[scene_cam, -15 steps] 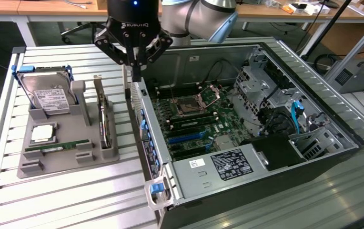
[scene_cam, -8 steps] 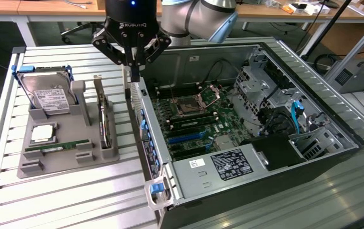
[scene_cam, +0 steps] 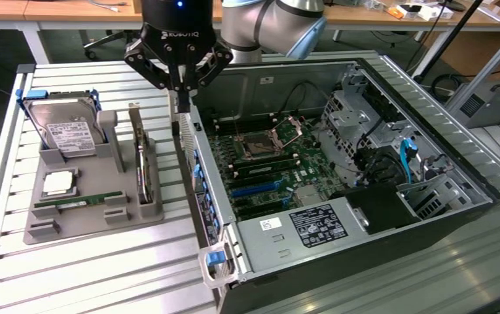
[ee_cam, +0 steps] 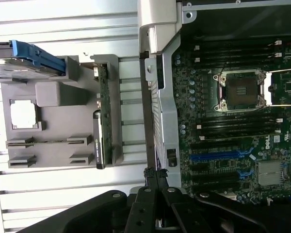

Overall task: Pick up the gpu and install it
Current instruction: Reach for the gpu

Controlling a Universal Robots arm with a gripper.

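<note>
Black hand (scene_cam: pixel 180 88) closed above case wall (scene_cam: pixel 194 167); gpu (scene_cam: pixel 145 173) nearby, upright.

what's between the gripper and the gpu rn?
In the wrist view: the grey holder's side wall and a bare strip of slatted table. The shut gripper sits over the case's rear wall; the gpu stands on edge in the holder.

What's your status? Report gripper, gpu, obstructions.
Gripper shut, nothing held, above the computer case wall. Gpu on edge in the gray holder, not picked up. Nothing over the gpu.
</note>
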